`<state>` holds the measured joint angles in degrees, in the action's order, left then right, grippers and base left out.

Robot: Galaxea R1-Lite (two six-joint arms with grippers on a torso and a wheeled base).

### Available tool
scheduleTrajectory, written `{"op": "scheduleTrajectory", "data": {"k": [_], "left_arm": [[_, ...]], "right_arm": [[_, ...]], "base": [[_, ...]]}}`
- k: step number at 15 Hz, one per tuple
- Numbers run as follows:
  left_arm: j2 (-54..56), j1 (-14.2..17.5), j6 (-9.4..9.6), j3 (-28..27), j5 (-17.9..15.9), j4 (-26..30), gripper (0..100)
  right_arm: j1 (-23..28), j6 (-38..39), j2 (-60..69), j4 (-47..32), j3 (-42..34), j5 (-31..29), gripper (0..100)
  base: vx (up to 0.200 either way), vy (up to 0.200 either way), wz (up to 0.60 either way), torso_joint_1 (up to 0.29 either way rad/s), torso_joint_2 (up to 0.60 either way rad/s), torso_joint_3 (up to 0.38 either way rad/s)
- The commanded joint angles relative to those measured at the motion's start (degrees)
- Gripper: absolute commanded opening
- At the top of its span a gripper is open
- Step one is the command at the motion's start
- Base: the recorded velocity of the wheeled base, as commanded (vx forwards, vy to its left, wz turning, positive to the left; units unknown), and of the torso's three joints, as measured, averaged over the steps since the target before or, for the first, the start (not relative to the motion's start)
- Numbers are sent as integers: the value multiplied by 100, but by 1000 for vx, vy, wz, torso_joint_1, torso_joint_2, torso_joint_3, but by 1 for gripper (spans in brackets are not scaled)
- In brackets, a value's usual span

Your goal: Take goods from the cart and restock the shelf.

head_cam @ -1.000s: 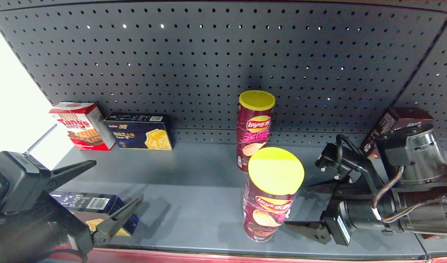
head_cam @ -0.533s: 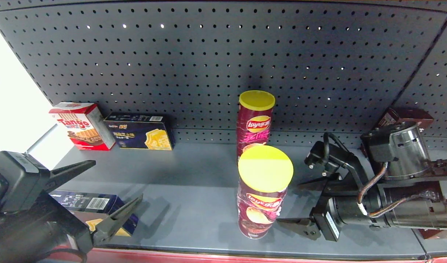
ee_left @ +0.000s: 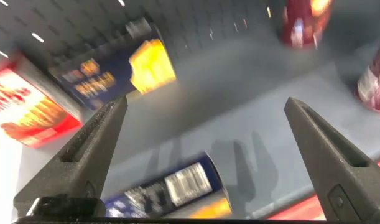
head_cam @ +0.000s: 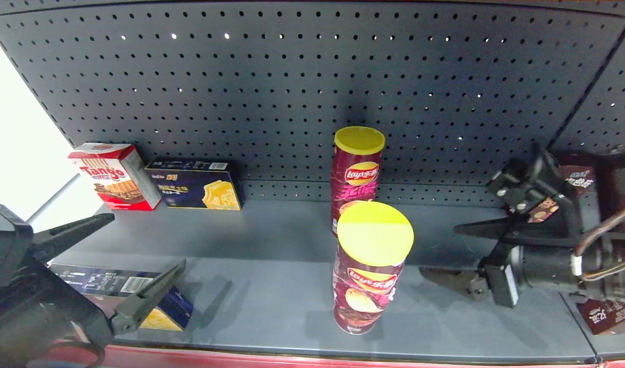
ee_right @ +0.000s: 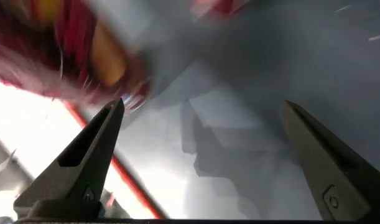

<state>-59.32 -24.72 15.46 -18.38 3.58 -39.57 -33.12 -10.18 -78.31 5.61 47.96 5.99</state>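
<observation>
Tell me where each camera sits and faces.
Head view: on the head, looking down at the grey metal shelf and front maroon yellow-lidded chip can; left gripper and right gripper show, open.
Left wrist view: behind the left gripper, facing a flat-lying dark blue box.
Right wrist view: behind the right gripper, facing the shelf.
Shared: head and left wrist views show that box.

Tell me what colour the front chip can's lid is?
The lid is yellow, best seen in the head view.

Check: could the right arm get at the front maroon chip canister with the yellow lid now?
Probably yes: the open right gripper sits just beside the front maroon chip canister, facing it, with bare grey shelf between them.
</observation>
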Motion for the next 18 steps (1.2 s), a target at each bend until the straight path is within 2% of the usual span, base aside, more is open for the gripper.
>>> {"op": "scheduleTrajectory", "data": {"k": [1,4,5,7,9,11,12,14,15,18], "left_arm": [[298,64,10,-174,20,-7,100],[984,108,54,-95,46,55,100],[1450,99,63,177,213,72,100],[2232,99,247,652,345,231,100],[3172,99,458,898,345,960,100],[4482,108,757,907,336,2401,100],[4930,108,862,907,336,2955,100],[5932,126,1012,924,327,4476,100],[5932,178,968,1074,336,4634,100],[5932,222,942,1408,310,4493,100]], "right_arm": [[385,51,1371,213,-164,-352,100],[702,157,2971,213,-753,-766,100],[869,218,3832,204,-1227,-792,100],[1097,438,4869,19,-1799,-792,100],[1132,482,5590,-253,-2185,-801,100],[1141,482,6188,-473,-2599,-818,100],[1141,482,6346,-490,-2757,-845,100],[1141,482,6724,-490,-3205,-1020,100],[1141,482,6820,-490,-3398,-1082,100],[1194,482,7163,-490,-4163,-1170,100]], "base": [[0,0,0,0,0,0],[0,0,0,0,0,0],[0,0,0,0,0,0],[0,0,0,0,0,0],[0,0,0,0,0,0],[0,0,0,0,0,0],[0,0,0,0,0,0],[0,0,0,0,0,0],[0,0,0,0,0,0],[0,0,0,0,0,0]]}}
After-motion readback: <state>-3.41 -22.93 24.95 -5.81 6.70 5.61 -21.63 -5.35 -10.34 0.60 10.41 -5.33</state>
